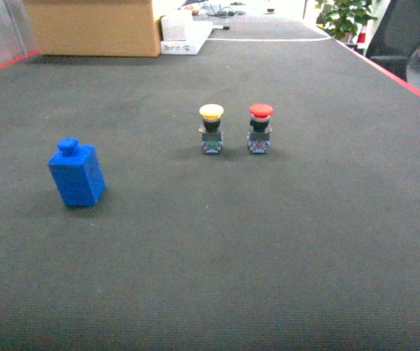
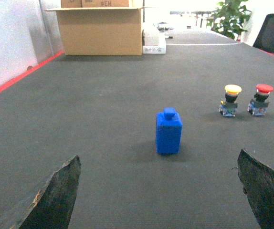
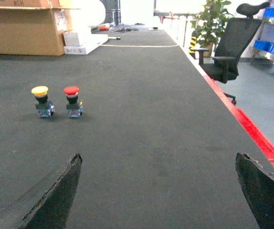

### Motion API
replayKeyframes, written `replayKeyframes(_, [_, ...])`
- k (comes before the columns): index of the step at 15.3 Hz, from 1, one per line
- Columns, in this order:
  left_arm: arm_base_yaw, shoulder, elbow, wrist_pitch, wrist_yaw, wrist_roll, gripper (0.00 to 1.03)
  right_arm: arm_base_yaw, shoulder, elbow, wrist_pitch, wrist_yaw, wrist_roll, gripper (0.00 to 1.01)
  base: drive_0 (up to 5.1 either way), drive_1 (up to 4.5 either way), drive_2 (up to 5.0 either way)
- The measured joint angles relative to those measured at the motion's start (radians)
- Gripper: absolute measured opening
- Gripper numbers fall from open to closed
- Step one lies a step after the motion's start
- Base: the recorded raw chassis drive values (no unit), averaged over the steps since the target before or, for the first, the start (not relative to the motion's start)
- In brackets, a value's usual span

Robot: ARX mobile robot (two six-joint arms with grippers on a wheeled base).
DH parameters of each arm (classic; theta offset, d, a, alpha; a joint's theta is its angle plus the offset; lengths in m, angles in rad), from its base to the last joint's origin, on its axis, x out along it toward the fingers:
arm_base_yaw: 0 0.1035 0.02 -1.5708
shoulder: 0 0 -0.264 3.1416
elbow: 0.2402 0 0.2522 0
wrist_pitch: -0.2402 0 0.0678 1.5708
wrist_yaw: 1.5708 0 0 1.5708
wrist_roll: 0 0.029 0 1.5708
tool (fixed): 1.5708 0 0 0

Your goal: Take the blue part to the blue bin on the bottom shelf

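Note:
The blue part, a small blue block with a knob on top, stands upright on the dark table at the left. In the left wrist view the blue part is straight ahead of my left gripper, a short way beyond the fingertips. That gripper is open wide with nothing between its fingers. My right gripper is also open and empty, over bare table near the right edge. Blue bins sit on a grey rack far off to the right. I cannot tell which shelf is the bottom shelf. Neither gripper shows in the head view.
A yellow-capped push button and a red-capped one stand side by side mid-table. A cardboard box and a white box sit at the far end. A red strip marks the right table edge, with an office chair beyond.

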Motion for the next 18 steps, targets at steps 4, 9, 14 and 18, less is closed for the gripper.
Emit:
replayKeyframes(4, [0.0,0.0,0.0,-0.004,0.0,0.0,0.98,0.0,0.0,0.0,-0.005,0.0,0.0,0.98,0.0,0.0,0.0])
replayKeyframes(9, [0.0,0.0,0.0,-0.003,0.001,0.0,0.98,0.0,0.0,0.0,-0.003,0.0,0.0,0.98,0.0,0.0,0.0])
replayKeyframes(14, [-0.034,0.059,0.037,-0.119,-0.059,-0.032,0.98,0.0,0.0,0.0,-0.003,0.0,0.0,0.98,0.0,0.0,0.0])
replayKeyframes(18, [-0.168,0.567,0.086,0.293,-0.101,-0.053,0.98,0.0,0.0,0.0,-0.003,0.0,0.0,0.98,0.0,0.0,0.0])
